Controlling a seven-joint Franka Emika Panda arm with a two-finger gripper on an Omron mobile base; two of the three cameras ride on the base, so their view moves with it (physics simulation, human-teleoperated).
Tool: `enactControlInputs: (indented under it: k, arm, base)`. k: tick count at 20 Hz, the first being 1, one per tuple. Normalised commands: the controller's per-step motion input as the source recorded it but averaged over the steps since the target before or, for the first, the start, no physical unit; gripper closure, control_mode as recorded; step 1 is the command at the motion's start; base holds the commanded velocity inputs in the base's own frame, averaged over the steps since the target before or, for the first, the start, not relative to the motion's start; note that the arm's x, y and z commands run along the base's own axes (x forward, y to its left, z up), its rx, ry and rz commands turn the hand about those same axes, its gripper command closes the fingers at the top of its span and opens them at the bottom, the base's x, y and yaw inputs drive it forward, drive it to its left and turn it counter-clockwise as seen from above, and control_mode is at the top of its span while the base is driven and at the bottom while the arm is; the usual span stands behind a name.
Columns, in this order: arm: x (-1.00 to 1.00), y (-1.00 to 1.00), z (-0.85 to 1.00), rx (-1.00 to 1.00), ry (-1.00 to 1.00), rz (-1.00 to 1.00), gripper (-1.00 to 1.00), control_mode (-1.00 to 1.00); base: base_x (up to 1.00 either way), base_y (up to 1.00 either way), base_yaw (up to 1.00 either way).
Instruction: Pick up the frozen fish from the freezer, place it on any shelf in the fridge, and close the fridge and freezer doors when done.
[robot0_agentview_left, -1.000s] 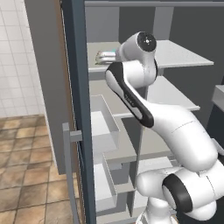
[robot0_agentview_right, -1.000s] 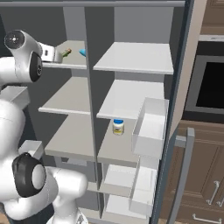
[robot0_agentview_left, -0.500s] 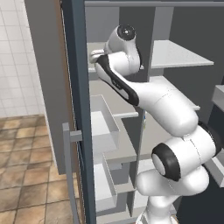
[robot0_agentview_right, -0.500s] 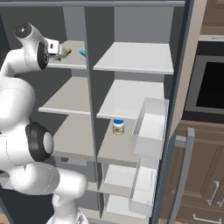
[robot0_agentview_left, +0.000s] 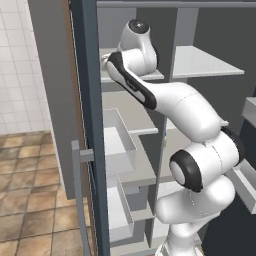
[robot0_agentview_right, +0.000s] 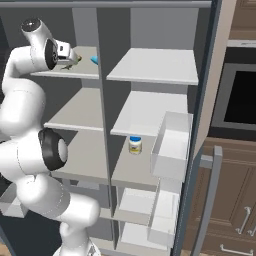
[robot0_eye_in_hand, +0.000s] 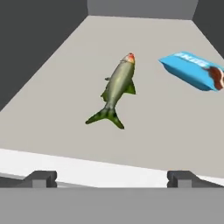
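— Where was the pincer (robot0_eye_in_hand: 111, 177), and how did it stand?

— It hung at the front edge of the top shelf (robot0_eye_in_hand: 65, 87) of the freezer (robot0_agentview_right: 75, 110), the narrower compartment. In the hand view its two dark fingertips (robot0_eye_in_hand: 41, 178) stood wide apart and held nothing, so it was open.

— And the frozen fish (robot0_eye_in_hand: 116, 89)?

— Just ahead of the pincer, lying flat on that same shelf, clear of both fingertips. Its tail fin pointed back toward the pincer and its reddish snout pointed away, deeper into the compartment. From the right base view it was a speck (robot0_agentview_right: 79, 58) just beyond the hand.

— Anything else on that shelf?

— A blue packet (robot0_eye_in_hand: 192, 71) with a dark red end, lying beyond the pincer and off to the right of the fish in the hand view, apart from it.

— What lay farther out?

— Across the divider, in the fridge (robot0_agentview_right: 150, 110), a small jar (robot0_agentview_right: 135, 145) with a blue lid stood on a lower shelf, well below the pincer. Both doors were open. The fridge door (robot0_agentview_right: 200, 150) carried grey bins (robot0_agentview_right: 170, 147) on its inside; I could not tell whether anything lay in them. Beside the freezer door (robot0_agentview_left: 92, 125), white bins (robot0_agentview_left: 117, 145) sat below the pincer, and the upper one looked bare inside.
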Motion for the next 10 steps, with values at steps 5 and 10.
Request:
enactControlInputs:
  k: [5, 10]
  arm:
    - [0.28, 0.0, -0.34, 0.0, 0.02, 0.0, -1.0, -1.0]
    - [0.38, 0.04, -0.19, 0.0, 0.0, -0.01, -1.0, -1.0]
  base:
    - [0.0, 0.0, 0.0]
    - [0.0, 0.0, 0.0]
